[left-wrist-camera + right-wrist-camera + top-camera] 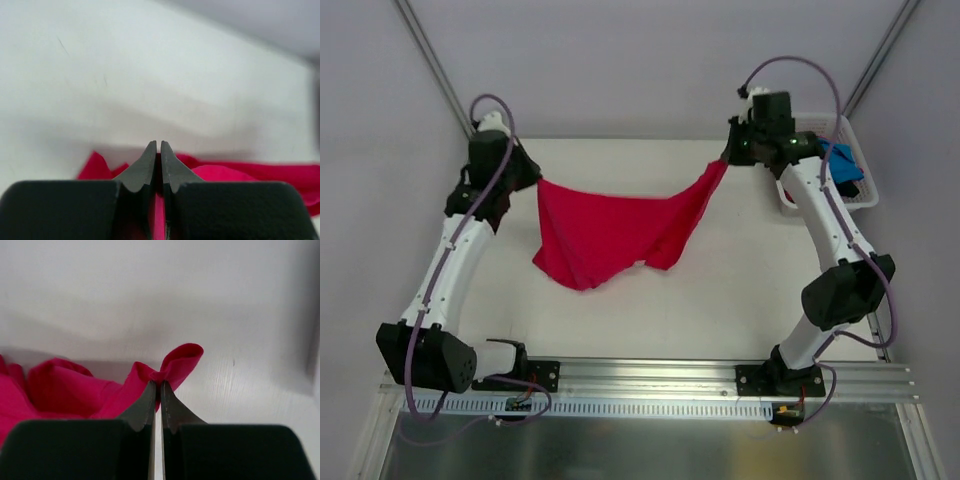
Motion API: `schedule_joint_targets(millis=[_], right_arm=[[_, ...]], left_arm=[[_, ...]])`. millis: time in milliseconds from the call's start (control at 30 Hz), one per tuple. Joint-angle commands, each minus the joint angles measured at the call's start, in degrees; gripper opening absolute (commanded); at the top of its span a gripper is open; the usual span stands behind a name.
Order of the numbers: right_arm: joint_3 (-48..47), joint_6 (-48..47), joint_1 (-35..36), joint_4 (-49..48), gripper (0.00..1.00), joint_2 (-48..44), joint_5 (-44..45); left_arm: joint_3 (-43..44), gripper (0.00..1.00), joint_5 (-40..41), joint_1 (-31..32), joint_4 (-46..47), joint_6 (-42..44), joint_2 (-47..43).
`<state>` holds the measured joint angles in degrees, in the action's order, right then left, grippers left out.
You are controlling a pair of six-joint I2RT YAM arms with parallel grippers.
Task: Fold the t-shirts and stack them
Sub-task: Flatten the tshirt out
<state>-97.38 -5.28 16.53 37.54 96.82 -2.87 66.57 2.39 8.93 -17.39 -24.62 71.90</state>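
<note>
My left gripper (158,144) and right gripper (156,385) are each clamped tight on the red t-shirt (605,235). It sags between them, left of the basket (866,190).

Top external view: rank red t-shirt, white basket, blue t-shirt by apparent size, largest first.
1. red t-shirt, held up so nearer the camera, but clearly largest.
2. white basket, partly hidden behind the right arm.
3. blue t-shirt, only a bunched part showing in the basket.

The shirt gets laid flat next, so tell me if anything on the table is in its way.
Nothing visible is. The red shirt hangs over bare table; the basket sits off at the far right edge.
</note>
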Motion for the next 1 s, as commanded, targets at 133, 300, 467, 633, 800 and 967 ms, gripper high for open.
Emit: schedule_joint_targets(millis=[133,300,467,633,800,967], right_arm=[[-28.81,-8.16,-2.65,3.51,0.0,-5.06,2.52],[-33.58,-12.56,-5.19,0.27,0.0,-7.69,-0.17],[-28.29,-11.17,-12.03,-5.99,0.0,-11.83,-5.99],[-29.09,-8.97,-13.11,-9.4,0.0,-12.44,-12.84],[-30.76,-6.33,-13.19,-12.14,0.0,-11.65,-16.37],[-30.67,-5.18,-13.11,-12.14,0.0,-11.12,-18.57]], left_arm=[[36.14,0.0,8.85,-10.24,-12.72,3.17,5.94],[54.44,0.0,12.21,-15.23,-18.38,4.5,12.03],[60.95,0.0,9.65,-22.02,-22.06,4.14,15.64],[58.86,0.0,4.65,-22.82,-22.95,2.83,14.59],[57.19,0.0,1.65,-22.9,-22.87,3.53,13.8],[60.16,0.0,1.57,-22.82,-22.87,6.24,13.97]])
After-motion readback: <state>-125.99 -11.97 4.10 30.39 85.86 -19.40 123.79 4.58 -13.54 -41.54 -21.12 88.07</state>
